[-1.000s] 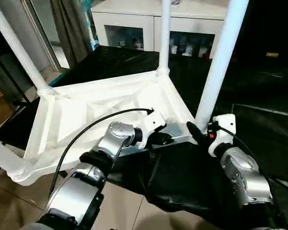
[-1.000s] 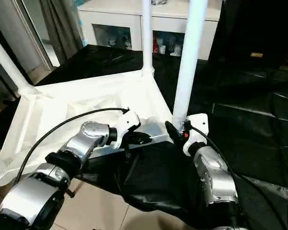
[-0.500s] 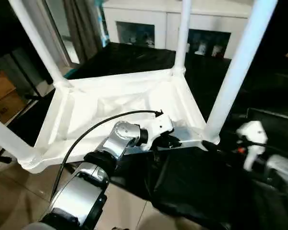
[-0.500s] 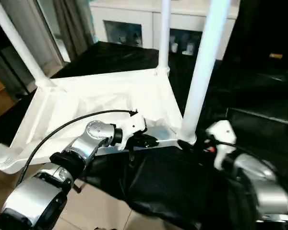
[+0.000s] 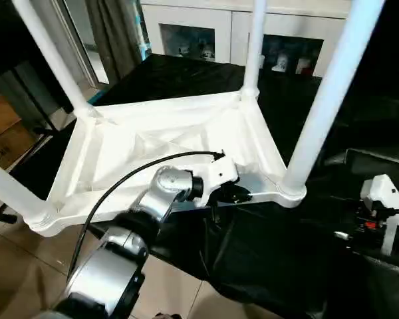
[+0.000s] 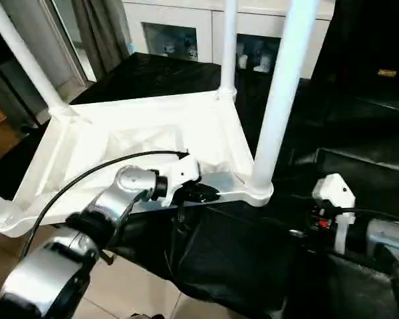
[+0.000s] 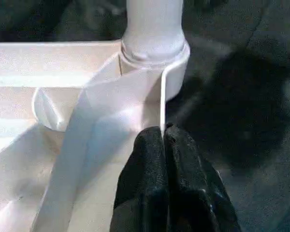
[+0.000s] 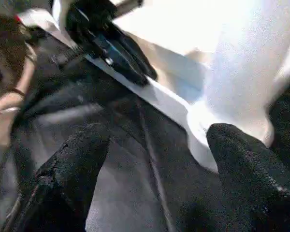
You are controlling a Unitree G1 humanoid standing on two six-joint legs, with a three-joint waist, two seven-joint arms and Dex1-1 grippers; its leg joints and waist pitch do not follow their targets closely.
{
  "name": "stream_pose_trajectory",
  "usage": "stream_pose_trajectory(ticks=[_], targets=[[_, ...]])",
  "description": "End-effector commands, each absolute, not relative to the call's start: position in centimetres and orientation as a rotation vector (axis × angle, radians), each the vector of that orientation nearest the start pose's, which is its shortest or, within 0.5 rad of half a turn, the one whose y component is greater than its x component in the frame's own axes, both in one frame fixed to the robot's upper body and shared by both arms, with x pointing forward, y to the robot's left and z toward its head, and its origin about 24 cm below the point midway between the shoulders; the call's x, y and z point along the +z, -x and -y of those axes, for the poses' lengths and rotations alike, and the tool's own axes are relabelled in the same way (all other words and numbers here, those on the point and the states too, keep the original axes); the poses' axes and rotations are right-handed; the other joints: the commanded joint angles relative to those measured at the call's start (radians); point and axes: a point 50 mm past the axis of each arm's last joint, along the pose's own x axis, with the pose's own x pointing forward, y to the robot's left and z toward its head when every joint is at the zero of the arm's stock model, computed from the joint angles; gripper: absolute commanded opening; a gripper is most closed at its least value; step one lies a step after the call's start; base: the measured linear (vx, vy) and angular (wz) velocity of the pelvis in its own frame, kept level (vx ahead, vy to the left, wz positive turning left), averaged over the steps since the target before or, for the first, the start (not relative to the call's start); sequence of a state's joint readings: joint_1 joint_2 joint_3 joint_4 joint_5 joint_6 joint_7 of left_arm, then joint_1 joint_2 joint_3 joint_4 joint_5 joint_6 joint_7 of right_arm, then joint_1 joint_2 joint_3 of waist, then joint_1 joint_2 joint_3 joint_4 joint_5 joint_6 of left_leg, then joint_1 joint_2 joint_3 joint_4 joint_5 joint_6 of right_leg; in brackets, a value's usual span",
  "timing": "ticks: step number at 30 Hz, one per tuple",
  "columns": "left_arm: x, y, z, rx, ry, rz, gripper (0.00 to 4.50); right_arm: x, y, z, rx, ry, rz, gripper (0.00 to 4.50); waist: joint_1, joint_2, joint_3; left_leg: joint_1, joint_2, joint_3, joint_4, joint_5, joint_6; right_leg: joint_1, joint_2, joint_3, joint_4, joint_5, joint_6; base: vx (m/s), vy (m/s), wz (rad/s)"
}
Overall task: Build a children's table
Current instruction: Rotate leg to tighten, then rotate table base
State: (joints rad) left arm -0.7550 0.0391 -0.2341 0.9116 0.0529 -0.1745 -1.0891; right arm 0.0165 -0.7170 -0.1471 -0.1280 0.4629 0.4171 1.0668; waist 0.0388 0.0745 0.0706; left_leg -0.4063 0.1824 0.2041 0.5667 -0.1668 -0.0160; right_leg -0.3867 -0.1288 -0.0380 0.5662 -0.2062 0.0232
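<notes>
While the left claw [image 5: 243,195] pinches the near rim of the upturned children's table [image 5: 166,136] on the black-draped counter [image 5: 186,76], the spread right claw [image 8: 154,159] hangs beside the corner leg [image 5: 322,100]; a clumsy pull could tip it off the edge.

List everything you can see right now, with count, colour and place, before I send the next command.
table top: one, white, upside down on the black sheet, ribbed underside up
legs: four, white tubes, standing up from the corner sockets
black sheet: one, under the table, hanging over the near edge
cabinet: one, white with glass doors, behind the table, small figures inside
curtain: one, grey, far left
left gripper: shut on the table top's near rim, beside the near right leg
right gripper: open, apart from that leg's socket
</notes>
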Motion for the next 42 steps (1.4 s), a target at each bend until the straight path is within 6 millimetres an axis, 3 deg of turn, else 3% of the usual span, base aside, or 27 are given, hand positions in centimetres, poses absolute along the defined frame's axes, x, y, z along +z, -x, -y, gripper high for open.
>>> stream_pose_trajectory(ticks=[1, 2, 3, 4, 5, 8, 11, 12, 13, 14, 17, 19, 21, 22, 23, 24, 25, 26, 27, 28, 29, 34, 36, 37, 42], targets=[[6.9, -32.5, -3.3, -1.447, -0.212, -0.126, 0.56, 9.4, -22.3, 22.9, 1.022, 0.076, -0.341, 3.69, 0.003, -0.048, -0.042, 0.021, 0.048, -0.017, -0.061, -0.142, 0.175, 0.021, -0.019, 0.012, -0.057, -0.171, -0.216, 0.000, 0.000, 0.00], [7.2, -32.5, -3.6, -1.438, -0.213, -0.135, 0.56, 9.2, -22.2, 22.2, 1.048, 0.063, -0.343, 3.69, 0.004, -0.051, -0.044, 0.020, 0.050, -0.017, -0.055, -0.084, 0.193, 0.018, -0.016, 0.013, -0.043, -0.053, -0.240, 0.000, 0.000, 0.00], [7.2, -32.5, -3.6, -1.438, -0.213, -0.135, 0.56, 9.2, -22.2, 22.2, 1.048, 0.063, -0.343, 3.69, 0.004, -0.051, -0.044, 0.020, 0.050, -0.017, -0.055, -0.084, 0.193, 0.018, -0.016, 0.013, -0.043, -0.053, -0.240, 0.000, 0.000, 0.00], [7.3, -32.5, -3.8, -1.426, -0.221, -0.136, 0.76, 9.1, -22.2, 21.9, 1.059, 0.055, -0.346, 3.69, 0.007, -0.052, -0.047, 0.014, 0.048, -0.018, -0.043, -0.009, 0.225, 0.016, -0.014, 0.013, -0.025, 0.082, -0.260, 0.000, 0.000, 0.00], [7.8, -32.8, -4.5, -1.389, -0.231, -0.137, 0.90, 8.9, -22.3, 21.2, 1.062, 0.048, -0.343, 3.69, 0.007, -0.050, -0.046, 0.014, 0.048, -0.018, -0.041, 0.012, 0.235, 0.014, -0.013, 0.012, -0.022, 0.119, -0.266, 0.000, 0.000, 0.00], [8.8, -32.5, -6.8, -1.353, -0.250, -0.157, 0.98, 8.6, -22.9, 20.1, 1.029, 0.038, -0.317, 3.69, 0.000, -0.059, -0.038, 0.010, 0.045, -0.018, -0.036, 0.071, 0.261, 0.014, -0.011, 0.011, -0.008, 0.242, -0.292, 0.000, 0.000, 0.00], [9.4, -31.1, -9.2, -1.336, -0.271, -0.207, 1.29, 8.1, -23.9, 19.4, 0.958, 0.016, -0.291, 3.69, -0.012, -0.056, -0.020, 0.008, 0.046, -0.015, -0.049, 0.020, 0.235, 0.013, -0.014, 0.010, -0.014, 0.153, -0.303, 0.000, 0.000, 0.00], [9.4, -31.1, -9.2, -1.336, -0.271, -0.207, 1.37, 8.1, -23.9, 19.4, 0.958, 0.016, -0.291, 3.69, -0.011, -0.053, -0.015, 0.021, 0.048, -0.010, -0.050, -0.019, 0.212, 0.005, -0.007, 0.012, -0.024, 0.091, -0.300, 0.000, 0.000, 0.00], [9.8, -29.7, -11.0, -1.321, -0.280, -0.241, 1.48, 7.8, -24.6, 18.7, 0.906, -0.004, -0.257, 3.69, -0.012, -0.060, -0.008, 0.019, 0.049, -0.009, -0.053, -0.036, 0.200, 0.004, -0.006, 0.014, -0.025, 0.068, -0.296, 0.000, 0.000, 0.00], [10.0, -29.1, -11.6, -1.314, -0.278, -0.252, 1.61, 7.7, -24.8, 18.4, 0.887, -0.014, -0.243, 3.69, -0.010, -0.053, -0.002, 0.021, 0.054, -0.009, -0.064, -0.064, 0.162, 0.003, -0.009, 0.016, -0.025, 0.021, -0.294, 0.000, 0.000, 0.00], [10.9, -26.7, -13.3, -1.288, -0.259, -0.276, 1.79, 7.3, -25.3, 17.2, 0.851, -0.065, -0.214, 3.69, -0.006, -0.052, 0.005, 0.031, 0.054, -0.007, -0.067, -0.073, 0.119, 0.001, -0.003, 0.019, -0.023, 0.028, -0.294, 0.000, 0.000, 0.00], [11.2, -25.5, -14.1, -1.265, -0.257, -0.294, 1.93, 7.1, -25.5, 16.5, 0.845, -0.090, -0.205, 3.69, -0.008, -0.055, 0.013, 0.029, 0.047, -0.005, -0.067, -0.031, 0.119, 0.000, 0.004, 0.018, -0.020, 0.082, -0.289, 0.000, 0.000, 0.00], [11.1, -24.6, -14.9, -1.216, -0.267, -0.323, 2.04, 6.9, -25.7, 15.9, 0.833, -0.102, -0.195, 3.69, -0.007, -0.052, 0.014, 0.028, 0.047, -0.005, -0.066, -0.014, 0.120, 0.002, 0.003, 0.019, -0.018, 0.105, -0.286, 0.000, 0.000, 0.00], [10.7, -23.7, -15.9, -1.135, -0.286, -0.359, 2.04, 6.7, -26.2, 15.2, 0.793, -0.109, -0.180, 3.69, -0.010, -0.055, 0.018, 0.022, 0.045, -0.004, -0.070, -0.025, 0.111, 0.005, 0.001, 0.017, -0.019, 0.090, -0.276, 0.000, 0.000, 0.00], [10.7, -23.7, -15.9, -1.135, -0.286, -0.359, 2.15, 6.7, -26.2, 15.2, 0.793, -0.109, -0.180, 3.69, -0.012, -0.054, 0.017, 0.026, 0.045, -0.002, -0.070, -0.039, 0.102, 0.004, 0.001, 0.018, -0.021, 0.074, -0.272, 0.000, 0.000, 0.00], [10.2, -23.5, -16.5, -1.075, -0.303, -0.382, 2.23, 6.5, -26.9, 15.2, 0.731, -0.109, -0.179, 3.69, -0.013, -0.056, 0.021, 0.027, 0.044, -0.002, -0.073, -0.067, 0.088, 0.005, 0.000, 0.020, -0.026, 0.033, -0.258, 0.000, 0.000, 0.00], [9.9, -23.3, -17.0, -1.036, -0.314, -0.399, 2.36, 6.4, -27.3, 15.2, 0.688, -0.108, -0.180, 3.69, -0.015, -0.052, 0.022, 0.026, 0.043, -0.003, -0.077, -0.096, 0.071, 0.006, -0.001, 0.022, -0.029, -0.004, -0.247, 0.000, 0.000, 0.00], [9.9, -23.3, -17.0, -1.036, -0.314, -0.399, 2.36, 6.4, -27.3, 15.2, 0.688, -0.108, -0.180, 3.69, -0.015, -0.052, 0.022, 0.026, 0.043, -0.003, -0.077, -0.096, 0.071, 0.006, -0.001, 0.022, -0.029, -0.004, -0.247, 0.000, 0.000, 0.00], [9.5, -23.1, -17.5, -0.974, -0.306, -0.413, 2.49, 6.3, -28.0, 15.2, 0.630, -0.125, -0.170, 3.69, -0.014, -0.049, 0.024, 0.034, 0.044, 0.000, -0.080, -0.130, 0.042, 0.001, 0.000, 0.026, -0.034, -0.037, -0.235, 0.000, 0.000, 0.00], [9.0, -22.7, -18.2, -0.900, -0.307, -0.433, 2.57, 6.2, -28.7, 15.3, 0.564, -0.138, -0.172, 3.69, -0.017, -0.047, 0.021, 0.035, 0.045, 0.000, -0.079, -0.125, 0.035, 0.002, -0.001, 0.027, -0.032, -0.025, -0.238, 0.000, 0.000, 0.00], [8.4, -21.8, -19.2, -0.809, -0.337, -0.483, 2.65, 6.0, -29.5, 15.4, 0.479, -0.139, -0.180, 3.69, -0.017, -0.045, 0.023, 0.028, 0.041, -0.004, -0.083, -0.125, 0.026, 0.007, -0.001, 0.025, -0.033, -0.032, -0.231, 0.000, 0.000, 0.00], [8.3, -20.8, -19.7, -0.727, -0.387, -0.513, 2.98, 5.8, -30.1, 15.7, 0.396, -0.125, -0.181, 3.69, -0.011, -0.038, 0.023, 0.044, 0.043, 0.002, -0.082, -0.144, 0.006, -0.007, 0.014, 0.028, -0.033, 0.000, -0.211, 0.000, 0.000, 0.00], [8.4, -20.9, -20.0, -0.657, -0.402, -0.488, 3.11, 5.7, -30.7, 16.2, 0.325, -0.124, -0.182, 3.69, -0.007, -0.038, 0.022, 0.044, 0.042, 0.001, -0.082, -0.161, -0.008, -0.006, 0.013, 0.029, -0.032, -0.008, -0.204, 0.000, 0.000, 0.00], [8.5, -21.1, -20.3, -0.612, -0.416, -0.458, 3.18, 5.6, -31.3, 17.0, 0.252, -0.128, -0.182, 3.69, -0.009, -0.040, 0.022, 0.036, 0.040, -0.004, -0.085, -0.169, -0.017, 0.000, 0.012, 0.030, -0.034, -0.036, -0.192, 0.000, 0.000, 0.00], [8.8, -21.5, -20.4, -0.574, -0.432, -0.396, 3.52, 5.8, -32.3, 19.0, 0.126, -0.127, -0.169, 3.69, -0.004, -0.038, 0.022, 0.047, 0.038, 0.001, -0.081, -0.222, -0.037, -0.013, 0.017, 0.040, -0.041, -0.084, -0.169, 0.000, 0.000, 0.00]])
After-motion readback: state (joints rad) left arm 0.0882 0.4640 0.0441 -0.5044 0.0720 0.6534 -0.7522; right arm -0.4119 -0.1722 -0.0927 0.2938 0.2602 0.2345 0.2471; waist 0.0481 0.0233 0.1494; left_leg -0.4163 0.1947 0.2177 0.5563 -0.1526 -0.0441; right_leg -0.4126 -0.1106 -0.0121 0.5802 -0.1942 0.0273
